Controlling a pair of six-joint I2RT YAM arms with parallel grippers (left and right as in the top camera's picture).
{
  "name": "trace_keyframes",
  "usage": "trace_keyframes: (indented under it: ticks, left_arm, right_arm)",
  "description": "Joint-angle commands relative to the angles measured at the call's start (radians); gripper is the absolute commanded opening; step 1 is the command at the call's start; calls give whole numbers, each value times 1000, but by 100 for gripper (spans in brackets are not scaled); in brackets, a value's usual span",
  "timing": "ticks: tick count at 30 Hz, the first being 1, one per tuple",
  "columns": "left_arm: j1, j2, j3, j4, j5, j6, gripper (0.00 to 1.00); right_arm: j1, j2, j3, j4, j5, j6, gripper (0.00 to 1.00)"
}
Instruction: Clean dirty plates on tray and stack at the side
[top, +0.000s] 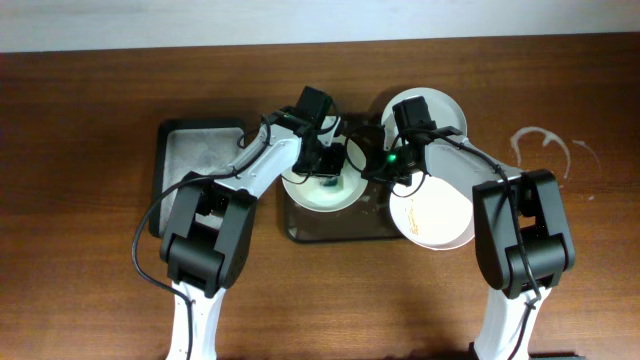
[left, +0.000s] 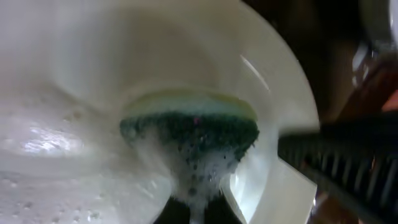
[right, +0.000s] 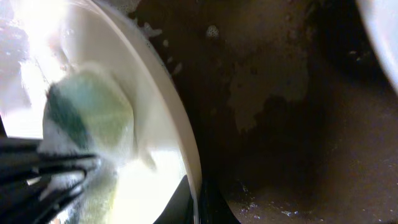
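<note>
With the left pincer (top: 326, 176) clenched on the sponge (left: 189, 134) and the right pincer (top: 380, 168) gripping the plate (top: 312, 196) by its rim, hard scrubbing may slip the soapy rim from between its fingers.

place: robot lab | cues: left arm (top: 203, 238), right arm (top: 522, 232), wooden table (top: 80, 300)

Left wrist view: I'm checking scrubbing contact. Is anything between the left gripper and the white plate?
Only the soapy green-yellow sponge, held in the left gripper, lies against the face of the round white plate; nothing else visible intervenes.
</note>
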Motion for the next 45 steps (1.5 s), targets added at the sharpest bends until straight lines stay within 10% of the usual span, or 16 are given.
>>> trace_keyframes:
  ticks: [1, 9, 20, 45]
  left_arm:
    - [17, 39, -16, 59, -174, -76, 0]
    - [69, 39, -16, 51, -468, -165, 0]
    - [75, 39, 48, -259, -230, -84, 0]
    - [82, 39, 524, -504, -317, -29, 0]
  right_arm:
    - [11, 20, 0, 2, -18, -11, 4]
    - [11, 21, 0, 2, -21, -11, 4]
    - [11, 20, 0, 2, -21, -11, 5]
    - [11, -48, 23, 1, 85, -11, 4]
